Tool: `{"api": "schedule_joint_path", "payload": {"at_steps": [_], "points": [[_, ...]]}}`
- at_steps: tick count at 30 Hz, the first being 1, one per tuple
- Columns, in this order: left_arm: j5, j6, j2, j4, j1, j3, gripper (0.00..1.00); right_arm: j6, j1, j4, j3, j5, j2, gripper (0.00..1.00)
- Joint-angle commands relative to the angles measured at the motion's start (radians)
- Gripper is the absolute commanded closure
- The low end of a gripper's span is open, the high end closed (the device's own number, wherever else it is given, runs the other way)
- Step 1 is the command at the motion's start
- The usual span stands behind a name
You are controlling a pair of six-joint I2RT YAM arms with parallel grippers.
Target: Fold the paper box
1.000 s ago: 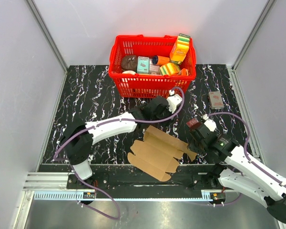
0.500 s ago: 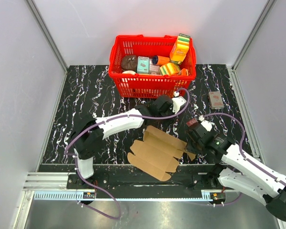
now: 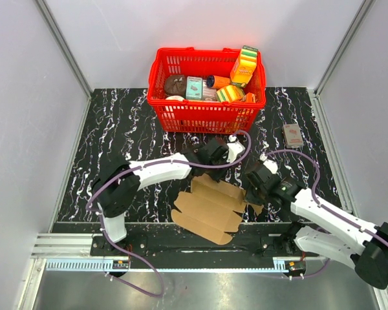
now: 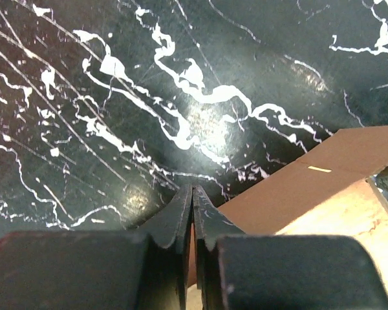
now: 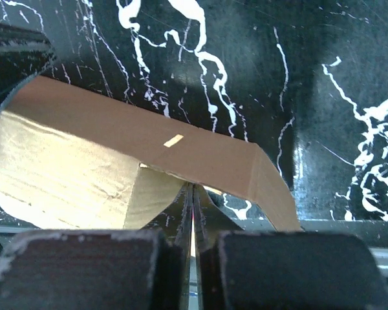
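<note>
The paper box [image 3: 207,208] is a brown cardboard sheet lying near the table's front edge, with its back flap raised. It also shows in the left wrist view [image 4: 323,174] and the right wrist view [image 5: 116,148]. My left gripper [image 3: 204,169] is shut and empty at the box's back left edge. Its tips [image 4: 193,190] are on the black table with cardboard just to their right. My right gripper [image 3: 249,192] is shut and empty at the box's right end. Its tips [image 5: 193,185] touch the lower edge of the raised flap.
A red basket [image 3: 207,117] with several colourful boxes and packets stands at the back centre, just beyond my left wrist. A small red packet [image 3: 292,134] lies at the back right. The table's front rail [image 3: 200,244] runs just below the box.
My left gripper has pulled back left from the basket toward the box's back edge. My right gripper has moved left and slightly back. The box has shifted slightly left.
</note>
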Motion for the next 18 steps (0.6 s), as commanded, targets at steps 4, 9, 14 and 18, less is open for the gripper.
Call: {"api": "schedule_joint_path", "payload": {"at_steps": [4,9,14,18], "points": [[-0.006,-0.028,-0.143,0.054,0.012,-0.083,0.94,-0.077,-0.002,0.172,-0.016,-0.027,0.046,0.95],[-0.05,-0.045,-0.195,0.058,0.012,-0.138,0.95,-0.148,-0.002,0.224,-0.016,-0.03,0.065,0.95],[-0.095,-0.066,-0.256,0.07,0.013,-0.204,0.96,-0.23,-0.003,0.27,-0.006,-0.035,0.072,0.96],[-0.101,-0.072,-0.29,0.07,0.015,-0.235,0.96,-0.287,-0.003,0.292,0.021,-0.085,0.108,0.96]]}}
